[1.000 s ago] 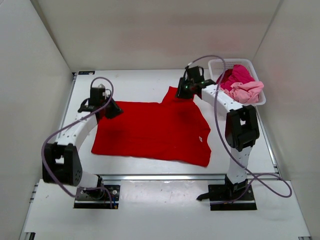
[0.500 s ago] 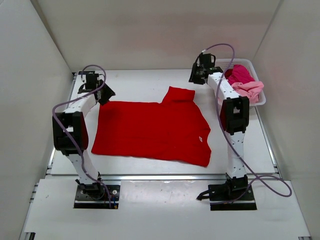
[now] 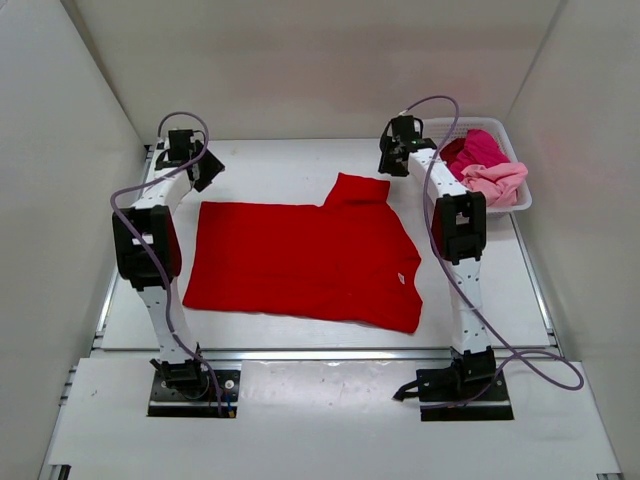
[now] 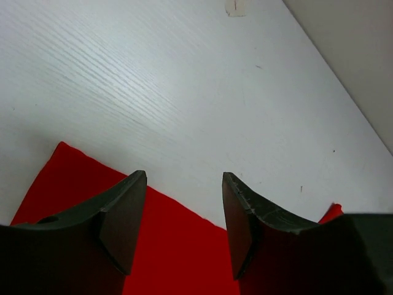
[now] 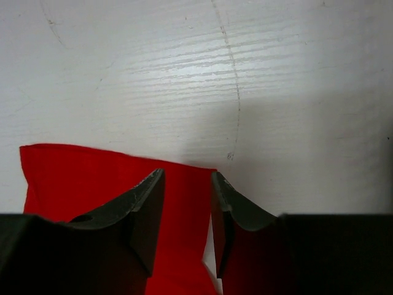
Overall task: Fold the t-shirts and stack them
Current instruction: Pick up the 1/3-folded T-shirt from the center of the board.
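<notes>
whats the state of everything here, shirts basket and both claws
red t-shirt: folded in half lengthwise on the table, one sleeve out at the far edge
magenta shirt: crumpled in the basket
pale pink shirt: crumpled in the basket, at its near end
basket: upright, holding three shirts, a dark red one too
left claw: open, empty, above the red t-shirt's far left corner
right claw: slightly open, empty, above the sleeve
</notes>
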`<state>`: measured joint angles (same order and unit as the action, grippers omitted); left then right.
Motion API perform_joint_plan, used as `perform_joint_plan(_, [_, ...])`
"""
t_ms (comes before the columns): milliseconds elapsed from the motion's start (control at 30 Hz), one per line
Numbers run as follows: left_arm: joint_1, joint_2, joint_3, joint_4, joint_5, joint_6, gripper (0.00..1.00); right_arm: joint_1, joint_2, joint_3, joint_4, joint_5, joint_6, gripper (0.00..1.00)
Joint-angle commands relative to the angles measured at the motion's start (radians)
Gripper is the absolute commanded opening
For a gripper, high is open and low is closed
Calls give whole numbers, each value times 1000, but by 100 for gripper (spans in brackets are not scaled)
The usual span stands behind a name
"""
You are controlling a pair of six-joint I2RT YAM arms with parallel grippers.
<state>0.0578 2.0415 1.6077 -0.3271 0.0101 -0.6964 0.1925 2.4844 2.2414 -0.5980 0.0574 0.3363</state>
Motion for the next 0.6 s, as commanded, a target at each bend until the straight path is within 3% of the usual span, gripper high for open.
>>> perform_joint_plan(0, [17,5,26,8,-1,20,63,7,34,34,9,58,-16,33])
perform_joint_plan(567, [66,46,0,0,-9,72,66,12,99,93,-63,1,50,29])
